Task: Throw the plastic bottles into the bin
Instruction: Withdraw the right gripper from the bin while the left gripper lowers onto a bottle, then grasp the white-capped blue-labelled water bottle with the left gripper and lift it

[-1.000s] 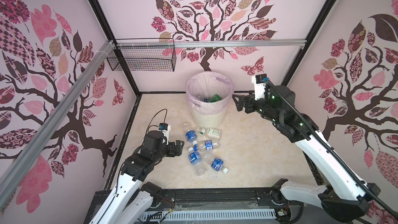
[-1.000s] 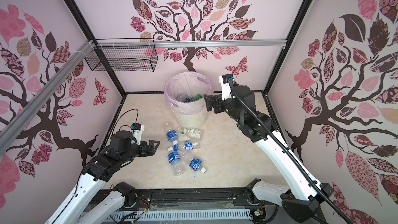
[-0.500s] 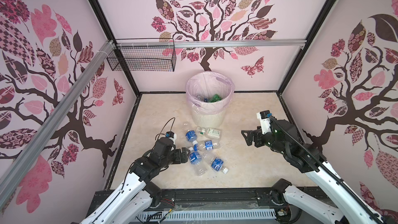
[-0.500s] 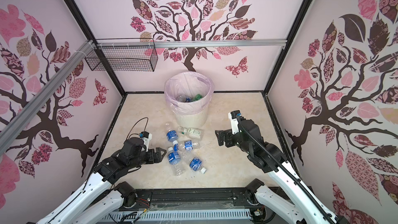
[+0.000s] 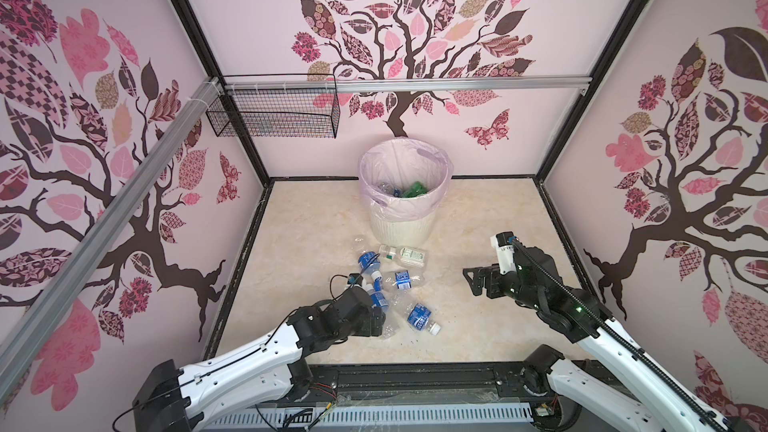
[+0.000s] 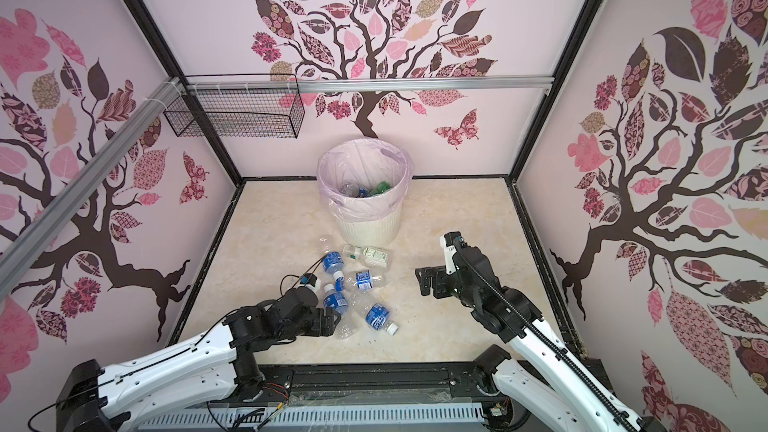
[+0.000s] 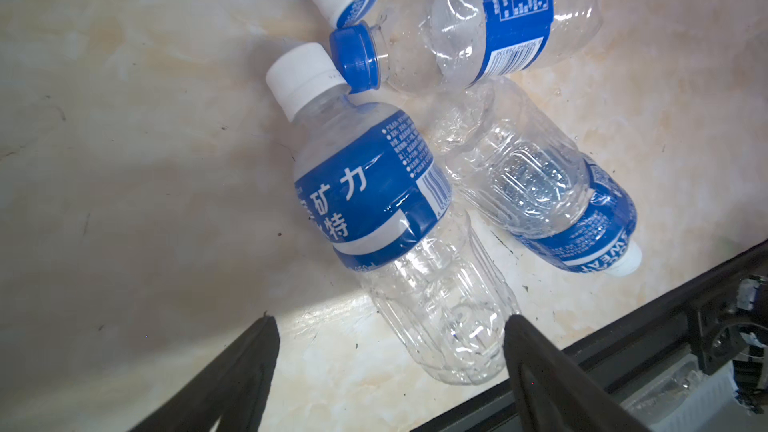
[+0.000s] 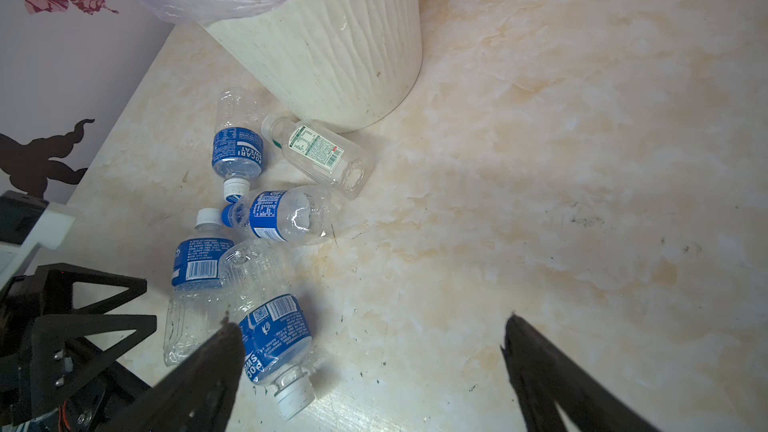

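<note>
Several plastic bottles lie in a cluster on the floor in front of the bin [image 5: 401, 222] [image 6: 365, 232] [image 8: 332, 56]; more, one green [image 5: 413, 189], lie inside it. My left gripper [image 7: 390, 322] [image 5: 383, 317] is open, low over the floor. The clear base of a white-capped, blue-labelled bottle [image 7: 374, 201] [image 6: 334, 299] lies between its fingers, close to one of them. My right gripper [image 8: 370, 330] [image 5: 471, 282] hangs open to the right of the cluster with nothing between its fingers. A blue-labelled bottle [image 8: 278, 338] [image 5: 419, 317] lies beside one finger.
A blue-capped bottle [image 7: 478, 27] [image 5: 399, 279], another blue-labelled one [image 8: 237, 147] and a clear bottle with a white and green label [image 8: 320, 151] [image 6: 368, 254] lie nearer the bin. A black wire basket [image 5: 274, 112] hangs on the back left rail. Walls enclose three sides.
My right arm has come down from the bin's rim to well above the floor at the right. My left gripper has pushed forward and down onto the bottle cluster.
</note>
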You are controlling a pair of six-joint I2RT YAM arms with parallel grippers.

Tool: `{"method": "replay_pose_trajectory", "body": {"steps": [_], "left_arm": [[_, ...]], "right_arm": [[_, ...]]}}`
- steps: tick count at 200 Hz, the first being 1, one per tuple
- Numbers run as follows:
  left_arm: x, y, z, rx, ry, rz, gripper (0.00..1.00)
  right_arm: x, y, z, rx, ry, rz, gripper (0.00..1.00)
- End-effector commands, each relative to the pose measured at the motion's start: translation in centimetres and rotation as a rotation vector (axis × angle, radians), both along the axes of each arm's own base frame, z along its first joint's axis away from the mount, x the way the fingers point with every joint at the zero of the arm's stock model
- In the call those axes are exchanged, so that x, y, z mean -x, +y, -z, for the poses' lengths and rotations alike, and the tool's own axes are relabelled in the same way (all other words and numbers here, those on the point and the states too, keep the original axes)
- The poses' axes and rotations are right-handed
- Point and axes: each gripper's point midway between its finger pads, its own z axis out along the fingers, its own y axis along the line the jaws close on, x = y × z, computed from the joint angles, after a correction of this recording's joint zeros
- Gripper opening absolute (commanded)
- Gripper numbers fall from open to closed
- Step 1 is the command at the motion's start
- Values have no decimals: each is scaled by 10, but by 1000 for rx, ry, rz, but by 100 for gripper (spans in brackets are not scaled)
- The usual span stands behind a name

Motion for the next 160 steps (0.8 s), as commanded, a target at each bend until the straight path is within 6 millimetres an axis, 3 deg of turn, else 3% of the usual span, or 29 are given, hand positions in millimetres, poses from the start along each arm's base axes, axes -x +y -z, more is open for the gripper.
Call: {"method": "replay_pose_trajectory", "body": {"steps": [1,69,160], "left_arm": [[-10,-9,4,31,-24,-50,88],[-13,-16,21,-1,6,-57,84],[-11,-6,43,-80,40,-79,77]], "right_arm": [[0,3,1,-24,1,0,100],[1,4,10,-20,20,-5,100],[1,6,15,-28,29,-9,99]]}}
